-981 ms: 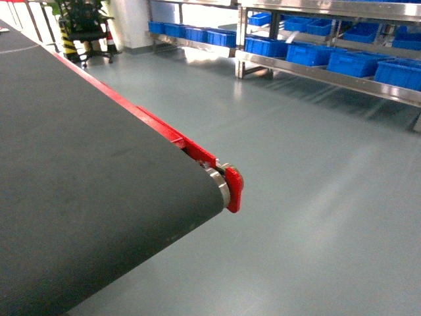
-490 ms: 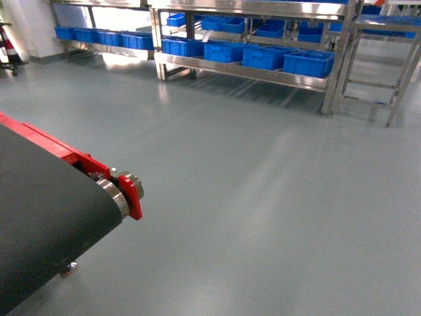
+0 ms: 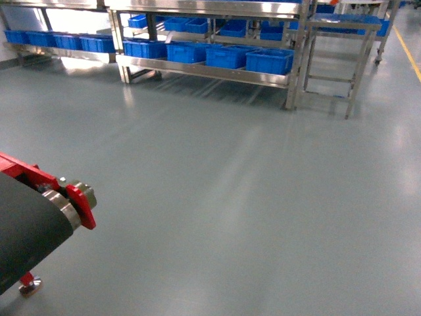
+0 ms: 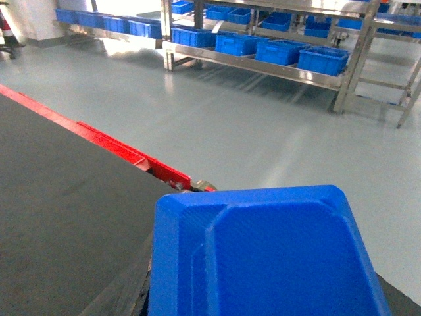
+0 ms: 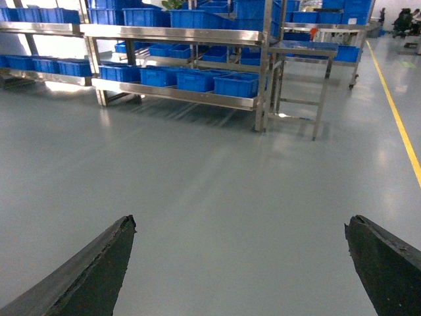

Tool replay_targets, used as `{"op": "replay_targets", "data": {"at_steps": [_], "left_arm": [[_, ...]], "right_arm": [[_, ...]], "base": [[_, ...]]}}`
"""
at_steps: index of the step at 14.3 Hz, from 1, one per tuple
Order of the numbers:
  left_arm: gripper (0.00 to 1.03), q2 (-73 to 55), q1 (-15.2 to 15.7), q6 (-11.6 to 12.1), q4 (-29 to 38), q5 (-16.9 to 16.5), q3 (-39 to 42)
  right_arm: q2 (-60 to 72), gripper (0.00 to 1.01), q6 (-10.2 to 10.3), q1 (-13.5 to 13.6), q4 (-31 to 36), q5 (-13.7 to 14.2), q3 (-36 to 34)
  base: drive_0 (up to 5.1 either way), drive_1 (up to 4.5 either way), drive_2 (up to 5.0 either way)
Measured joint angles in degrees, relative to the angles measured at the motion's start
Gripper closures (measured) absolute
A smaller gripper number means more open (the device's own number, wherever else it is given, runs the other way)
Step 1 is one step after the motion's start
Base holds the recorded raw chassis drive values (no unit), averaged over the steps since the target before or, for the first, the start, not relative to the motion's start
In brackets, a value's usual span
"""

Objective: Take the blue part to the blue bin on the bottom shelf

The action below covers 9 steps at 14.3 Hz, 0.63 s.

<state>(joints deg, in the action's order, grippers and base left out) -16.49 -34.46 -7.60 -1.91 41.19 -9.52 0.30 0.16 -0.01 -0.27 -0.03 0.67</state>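
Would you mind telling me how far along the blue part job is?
Done: the blue part fills the left wrist view, apparently held, off the conveyor belt. In hand: carrying it. Left: crossing the floor to the blue bins on the bottom shelf.

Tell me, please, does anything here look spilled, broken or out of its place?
Nothing stands out. The floor shows only light reflections, no spill. The blue bins sit in a row on the bottom shelf. The blue part fills the left wrist view, and the right gripper is open and empty.
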Motion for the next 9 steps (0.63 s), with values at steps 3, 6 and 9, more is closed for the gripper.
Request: {"op": "replay_targets", "data": {"at_steps": [3, 6, 9], "left_arm": [[0.59, 0.0, 0.0, 0.0, 0.0, 0.0, 0.0], [0.59, 0.0, 0.0, 0.0, 0.0, 0.0, 0.0], [0.59, 0.0, 0.0, 0.0, 0.0, 0.0, 0.0]], "right_arm": [[0.0, 0.03, 0.0, 0.0, 0.0, 0.0, 0.0], [0.0, 0.03, 0.0, 0.0, 0.0, 0.0, 0.0], [0.0, 0.03, 0.0, 0.0, 0.0, 0.0, 0.0]], "base": [[-1.6, -1.65, -1.6], [-1.6, -1.65, -1.6], [-1.6, -1.65, -1.6]]}}
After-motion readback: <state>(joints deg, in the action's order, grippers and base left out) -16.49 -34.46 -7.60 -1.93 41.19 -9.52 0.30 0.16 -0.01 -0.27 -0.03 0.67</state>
